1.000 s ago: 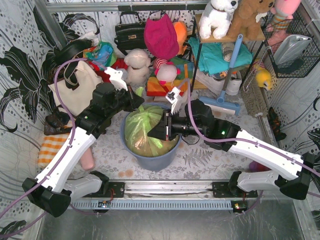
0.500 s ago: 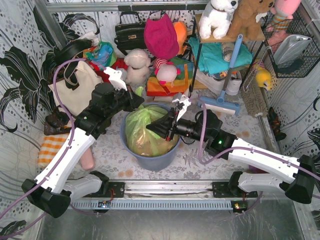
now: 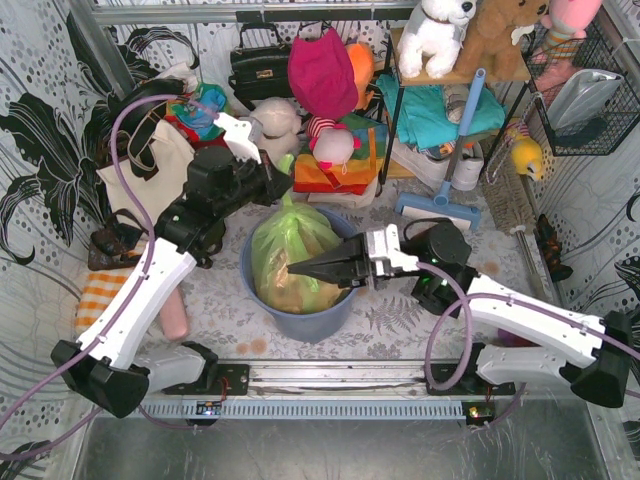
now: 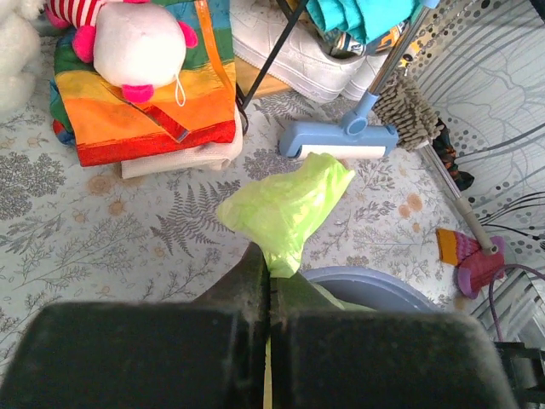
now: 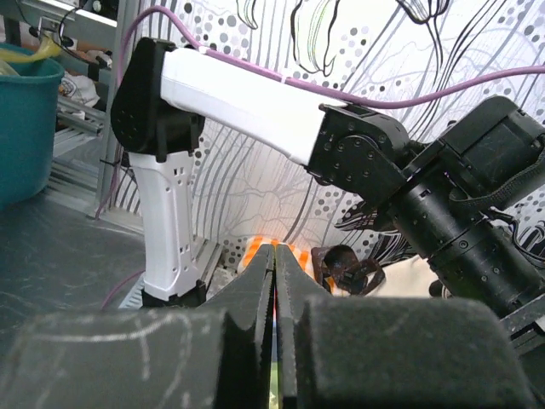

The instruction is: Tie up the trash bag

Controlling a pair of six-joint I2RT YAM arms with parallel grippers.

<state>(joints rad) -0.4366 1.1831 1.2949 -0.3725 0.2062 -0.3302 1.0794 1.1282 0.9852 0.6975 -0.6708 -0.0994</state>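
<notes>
Left fingers (image 4: pixel 252 285) tight on the trash bag (image 4: pixel 289 204), plain only wrist-side; right fingers (image 5: pixel 255 294) together.

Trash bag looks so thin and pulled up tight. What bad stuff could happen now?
1. The left gripper pinches only a small flap of the trash bag; the thin plastic might tear or slip out.
2. The right gripper, shut to a point, points across above the bag and could poke a hole.
3. Pulling upward might lift or tip the blue bin.
</notes>
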